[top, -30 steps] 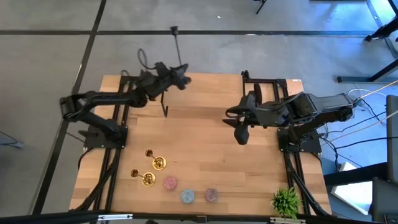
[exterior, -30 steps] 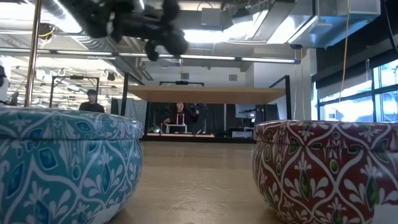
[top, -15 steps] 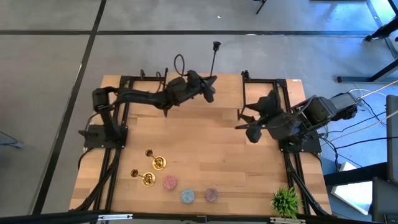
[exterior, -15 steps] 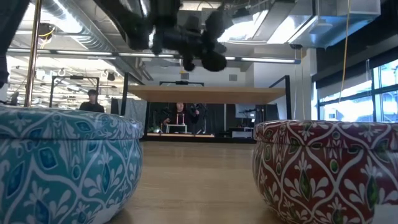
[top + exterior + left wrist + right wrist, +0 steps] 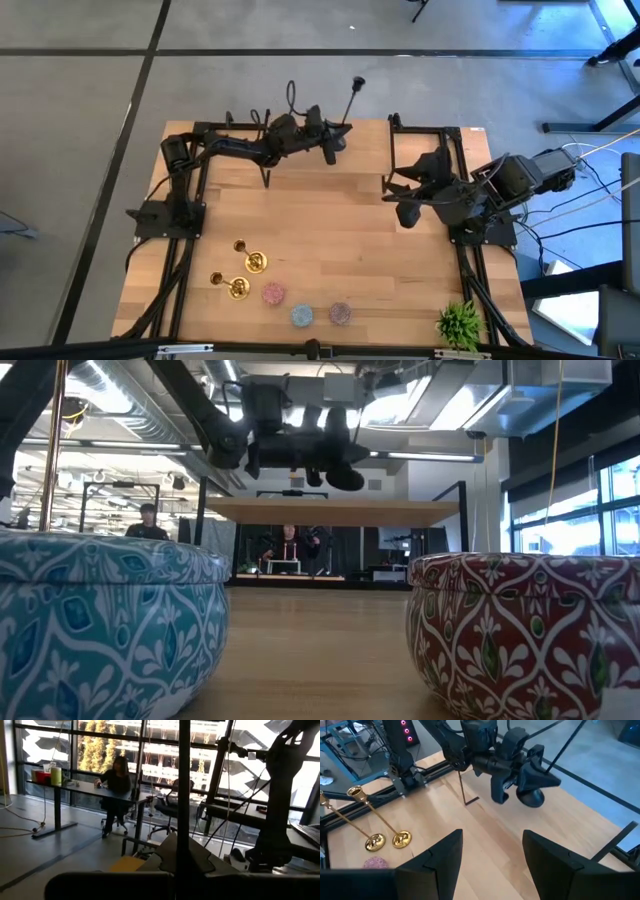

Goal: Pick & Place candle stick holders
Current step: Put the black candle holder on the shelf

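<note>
My left gripper (image 5: 330,142) is shut on the black candle stick holder (image 5: 351,104), high over the table's far edge. It also shows in the right wrist view (image 5: 520,776). My right gripper (image 5: 405,211) is open and empty over the table's right half. Two gold candle stick holders (image 5: 248,262) stand on their round bases at the near left. The pink holder (image 5: 273,294), light blue holder (image 5: 301,316) and purple holder (image 5: 341,313) sit in a row near the front edge. My left gripper pinches the black stick's lower shaft (image 5: 546,766) between its two fingers, just above the round base (image 5: 531,798). The fingers lie across the shaft (image 5: 184,795). The stick is lifted clear of the table and tilted, its top (image 5: 358,83) toward the far right.
A green spiky plant (image 5: 460,322) stands at the near right corner. A thin dark leg of a raised shelf stands on the table below the left arm. In the low view, a teal patterned bowl (image 5: 100,620) and a red patterned bowl (image 5: 530,630) stand close to the camera.
My left gripper has carried the black stick along the far edge toward the table's right, still shut on it; the stick now leans with its top to the far right. My right gripper has drawn back a little toward the right edge.
</note>
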